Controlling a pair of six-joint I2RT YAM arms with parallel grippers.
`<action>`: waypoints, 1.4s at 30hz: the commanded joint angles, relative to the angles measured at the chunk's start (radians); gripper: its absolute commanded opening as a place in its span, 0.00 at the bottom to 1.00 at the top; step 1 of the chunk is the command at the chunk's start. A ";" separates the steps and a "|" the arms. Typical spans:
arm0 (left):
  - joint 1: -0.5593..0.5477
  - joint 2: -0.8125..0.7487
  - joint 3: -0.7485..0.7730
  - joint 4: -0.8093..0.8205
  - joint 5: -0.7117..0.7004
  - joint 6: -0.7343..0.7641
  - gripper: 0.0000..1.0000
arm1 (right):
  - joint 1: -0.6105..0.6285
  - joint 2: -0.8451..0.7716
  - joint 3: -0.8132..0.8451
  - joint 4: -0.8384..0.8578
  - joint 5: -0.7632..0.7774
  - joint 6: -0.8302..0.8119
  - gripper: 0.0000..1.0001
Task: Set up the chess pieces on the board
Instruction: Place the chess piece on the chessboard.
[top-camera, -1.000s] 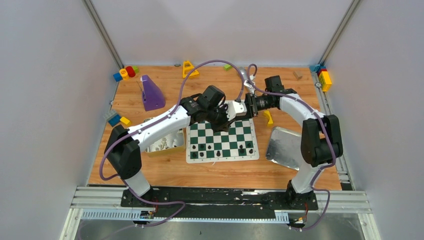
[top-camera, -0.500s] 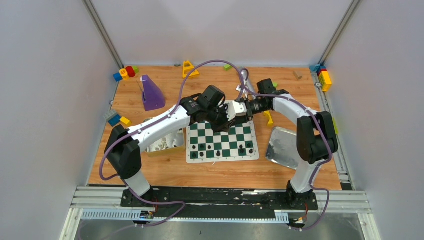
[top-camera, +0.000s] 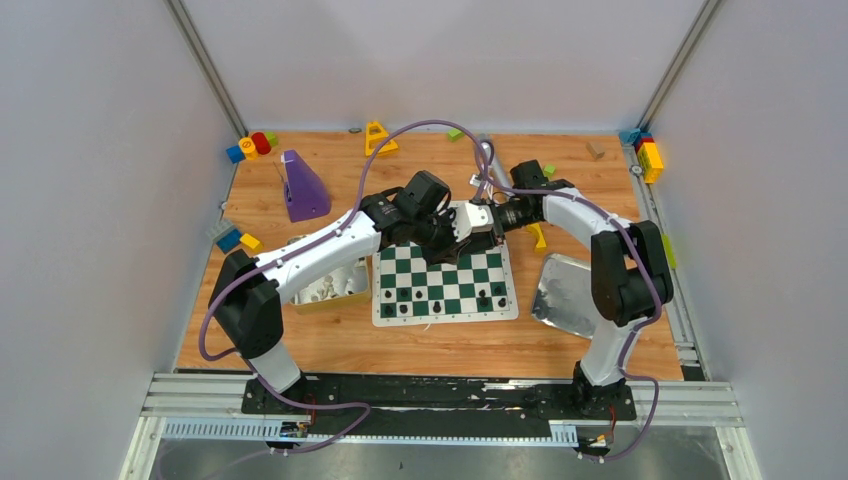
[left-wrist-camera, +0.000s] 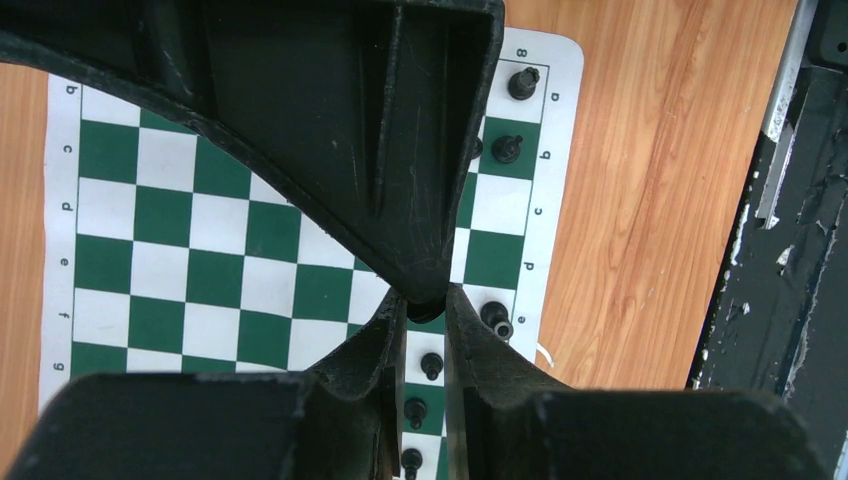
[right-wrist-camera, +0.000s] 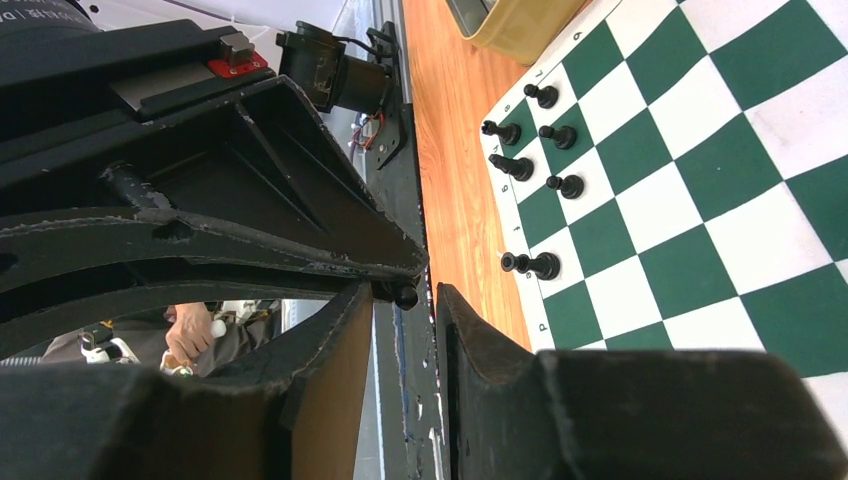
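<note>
The thin green-and-white checkered board is seen lying flat on the wooden table, with small black chess pieces standing along its near rows. Over its far edge, the left gripper and right gripper are met tip to tip (the left one's jaws are nearly closed, the right one's jaw state cannot be read). A shiny metal tray is set just beside the board's right edge.

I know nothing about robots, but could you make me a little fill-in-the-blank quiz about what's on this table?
1. Every chess piece standing on the board is ___.
2. The board's squares are white and ___.
3. Seen from above, the shiny metal tray lies to the board's ___.
4. The pieces inside the yellow box are ___.
Missing words: black; green; right; white.
</note>
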 joint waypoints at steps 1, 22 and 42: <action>-0.004 -0.016 0.034 0.028 0.015 0.017 0.22 | 0.015 0.016 0.037 0.003 -0.048 -0.037 0.30; -0.004 -0.013 0.029 0.029 0.036 0.014 0.24 | 0.029 0.034 0.072 0.002 -0.045 -0.025 0.10; 0.231 -0.183 -0.054 -0.043 0.073 0.022 1.00 | -0.022 -0.158 -0.055 0.002 0.323 -0.143 0.00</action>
